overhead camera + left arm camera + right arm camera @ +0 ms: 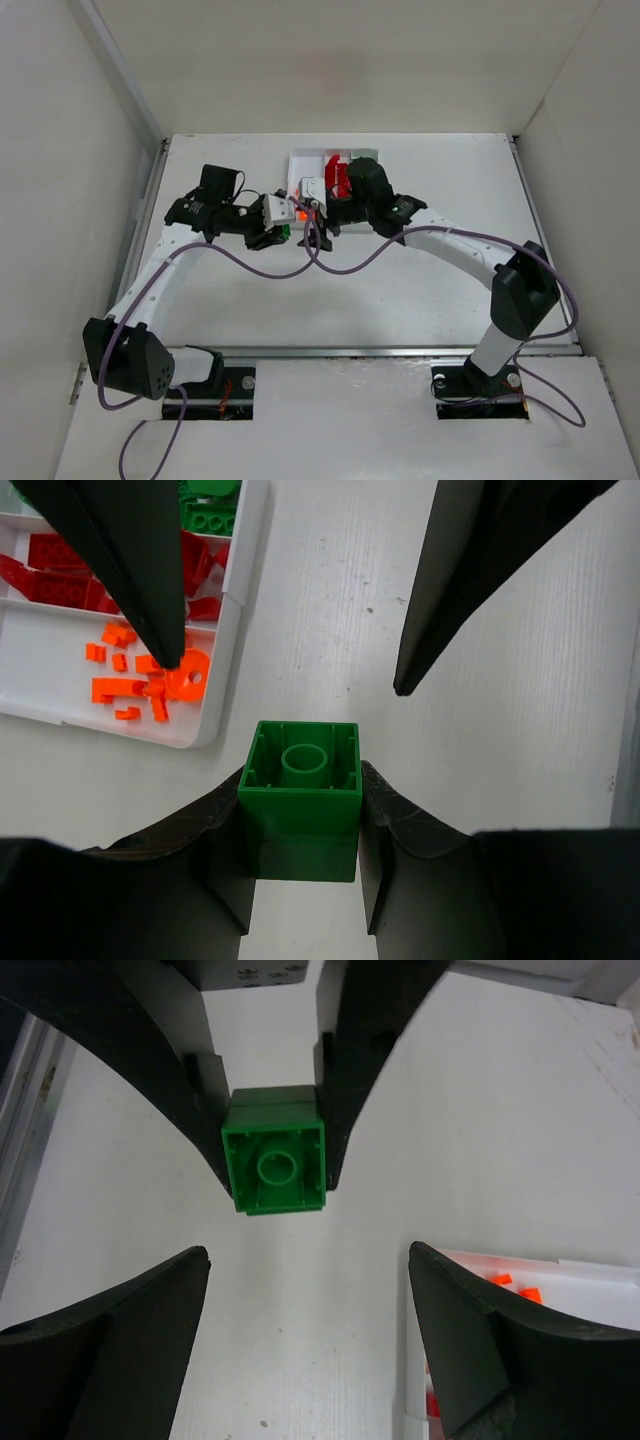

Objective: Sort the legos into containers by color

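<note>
My left gripper (303,815) is shut on a green lego brick (300,770), hollow underside facing outward, held well above the table. In the top view the brick (284,232) shows at the left gripper (277,226), left of the tray's near end. My right gripper (308,1255) faces it head-on, open and empty, a short way back from the brick (273,1165). The white tray (225,650) lies beside them; its compartments hold orange legos (150,680), red legos (60,565) and green legos (210,515).
The tray (303,166) sits at the table's far middle, partly hidden under the right arm (440,240). White walls close in the table on the left, right and back. Purple cables trail from both arms across the middle.
</note>
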`<action>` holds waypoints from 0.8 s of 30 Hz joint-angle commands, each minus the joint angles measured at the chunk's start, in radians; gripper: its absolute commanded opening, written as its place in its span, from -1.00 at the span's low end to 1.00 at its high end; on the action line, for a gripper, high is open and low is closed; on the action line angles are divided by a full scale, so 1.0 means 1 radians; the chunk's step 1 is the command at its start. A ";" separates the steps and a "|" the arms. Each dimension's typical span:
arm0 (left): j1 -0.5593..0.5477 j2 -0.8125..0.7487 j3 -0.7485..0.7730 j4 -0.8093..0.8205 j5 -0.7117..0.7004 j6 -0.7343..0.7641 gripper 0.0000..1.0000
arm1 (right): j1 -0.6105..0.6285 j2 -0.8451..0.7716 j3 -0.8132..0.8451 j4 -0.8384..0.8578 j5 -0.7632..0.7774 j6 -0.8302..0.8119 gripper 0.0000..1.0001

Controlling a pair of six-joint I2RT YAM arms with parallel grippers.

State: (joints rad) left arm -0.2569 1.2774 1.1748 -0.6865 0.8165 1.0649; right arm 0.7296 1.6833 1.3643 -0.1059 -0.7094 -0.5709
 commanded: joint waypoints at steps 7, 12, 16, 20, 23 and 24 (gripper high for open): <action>-0.010 -0.001 0.051 -0.050 0.050 0.047 -1.00 | 0.031 0.022 0.113 0.021 -0.128 -0.014 0.19; -0.010 -0.001 0.051 -0.041 0.050 0.034 -1.00 | 0.050 0.056 0.136 0.021 -0.156 0.008 0.12; -0.010 -0.001 0.060 -0.002 0.061 -0.008 -1.00 | 0.050 0.067 0.136 0.021 -0.156 0.008 0.14; -0.010 -0.001 0.069 -0.002 0.081 -0.020 -1.00 | 0.050 0.088 0.136 0.021 -0.156 0.008 0.17; -0.010 -0.001 0.069 -0.002 0.081 -0.029 -1.00 | 0.050 0.098 0.147 0.021 -0.167 0.031 0.17; -0.010 -0.001 0.069 -0.002 0.081 -0.029 -1.00 | 0.050 0.098 0.159 0.021 -0.167 0.031 0.10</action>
State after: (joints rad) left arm -0.2607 1.2831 1.1950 -0.7094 0.8360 1.0519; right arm 0.7654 1.7660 1.4708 -0.1001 -0.8364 -0.5522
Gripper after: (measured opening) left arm 0.337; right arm 0.564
